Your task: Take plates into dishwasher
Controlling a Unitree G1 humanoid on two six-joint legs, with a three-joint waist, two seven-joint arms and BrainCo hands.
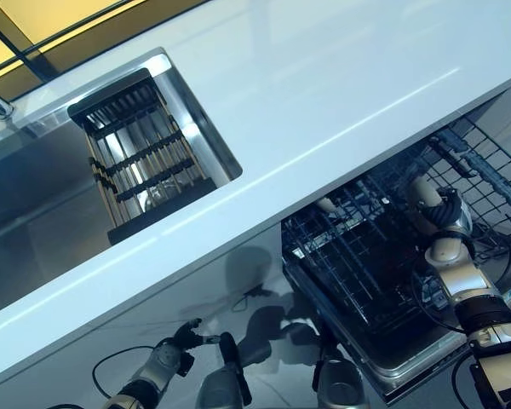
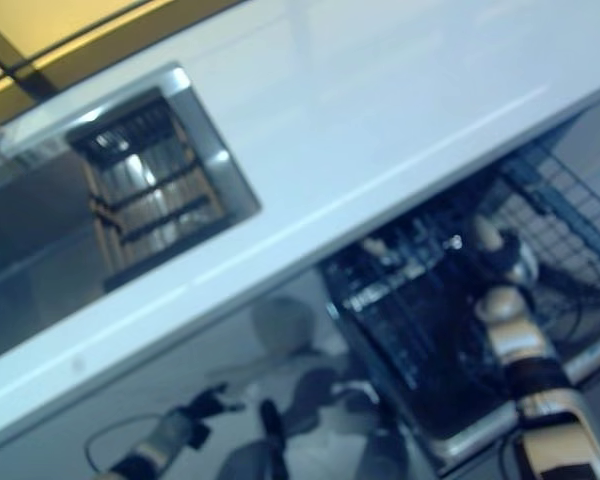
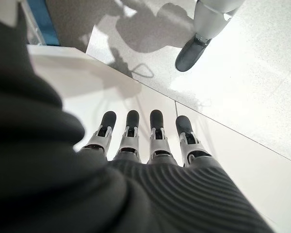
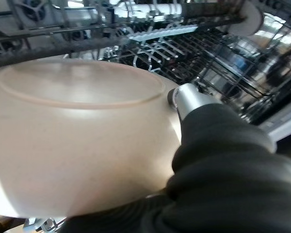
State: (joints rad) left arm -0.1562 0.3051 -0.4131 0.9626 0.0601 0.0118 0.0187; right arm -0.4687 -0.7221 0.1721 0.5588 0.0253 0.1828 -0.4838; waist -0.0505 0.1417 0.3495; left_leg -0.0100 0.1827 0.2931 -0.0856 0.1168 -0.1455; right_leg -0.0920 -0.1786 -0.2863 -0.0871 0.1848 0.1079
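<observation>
From the head we see the right robot hand down in the dishwasher rack under the white worktop, left wrist shows our left robot hand straight-fingered and empty, right wrist shows a beige plate gripped over the rack.

A long white countertop runs across the room, with a steel sink sunk into it and a black slatted rack standing in the basin. Behind the counter is a yellow panel, perhaps a wall or a window. Pale glossy floor lies below, reflecting bright light.
</observation>
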